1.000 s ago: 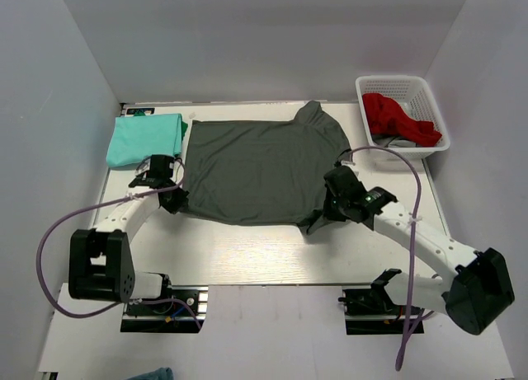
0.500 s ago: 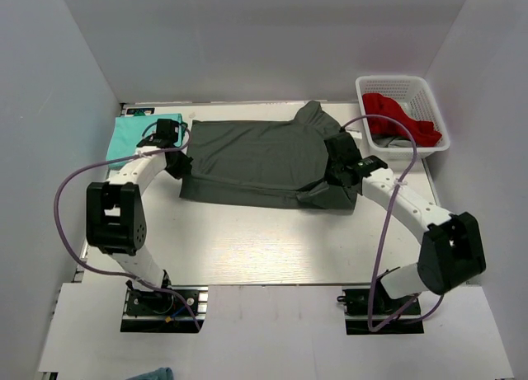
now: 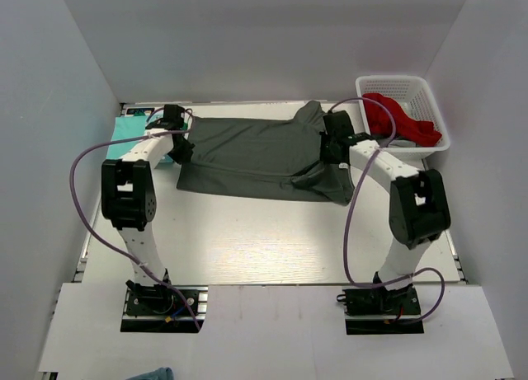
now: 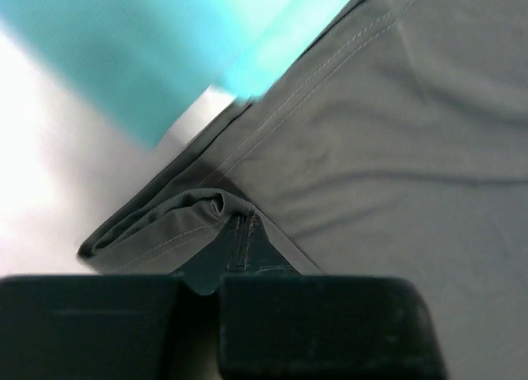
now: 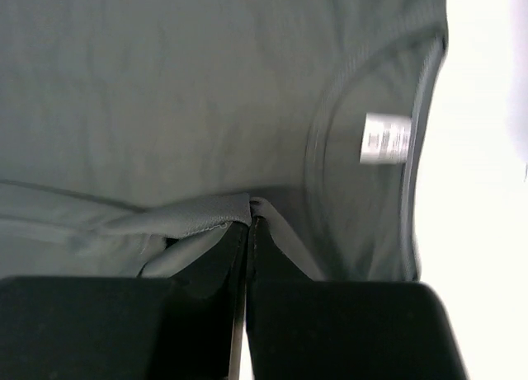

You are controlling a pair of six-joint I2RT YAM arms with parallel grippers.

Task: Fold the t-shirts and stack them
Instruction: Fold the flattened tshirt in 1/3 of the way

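The dark charcoal grey cotton t-shirt (image 3: 247, 149) lies across the far half of the white bench (image 3: 264, 240), its near part doubled over. The left claw (image 3: 179, 146) is clamped on its left folded edge, and the right claw (image 3: 331, 147) on its right folded edge near the collar. The mint-turquoise cotton t-shirt (image 4: 148, 42) lies just beside it, far left.

Spread t-shirt (image 3: 256, 153) lying toward the back of the surface (image 3: 264, 240), near edge lying folded over itself; folded t-shirt (image 3: 125, 133) sitting just left of it; basket (image 3: 363, 87) sitting far right, cloth (image 3: 396, 116) lying inside.
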